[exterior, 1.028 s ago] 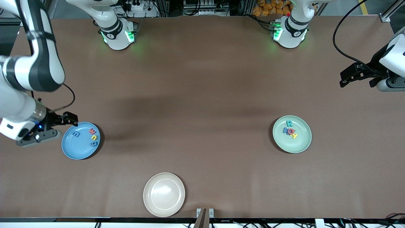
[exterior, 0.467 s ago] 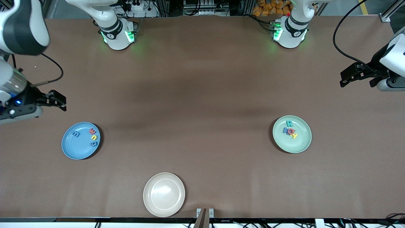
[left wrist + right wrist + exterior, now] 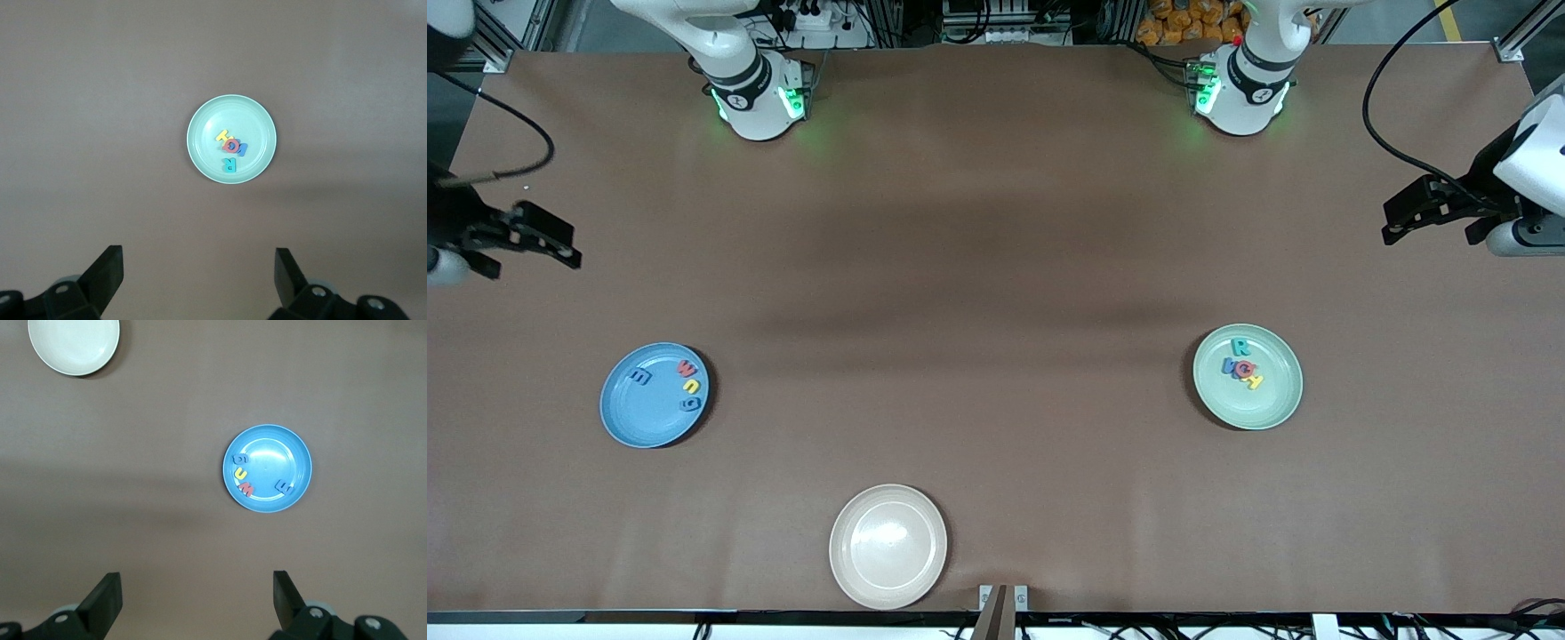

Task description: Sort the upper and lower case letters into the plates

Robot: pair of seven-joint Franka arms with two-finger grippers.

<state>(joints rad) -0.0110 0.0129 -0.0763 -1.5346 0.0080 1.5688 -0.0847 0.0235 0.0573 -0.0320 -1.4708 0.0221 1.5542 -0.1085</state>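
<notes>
Table: letters (image 3: 1243, 363) plated, grippers (image 3: 534, 236) clear.

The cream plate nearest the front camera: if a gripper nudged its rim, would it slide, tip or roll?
The cream plate is shallow, wide and flat, so it would probably slide, not tip or roll. It holds nothing, so it likely moves easily. Its glossy centre hints at a smooth, possibly slippery surface.

Your right gripper (image 3: 543, 242) hangs raised at its table end, fingers spread wide — your left gripper (image 3: 1427, 213) likewise.
</notes>
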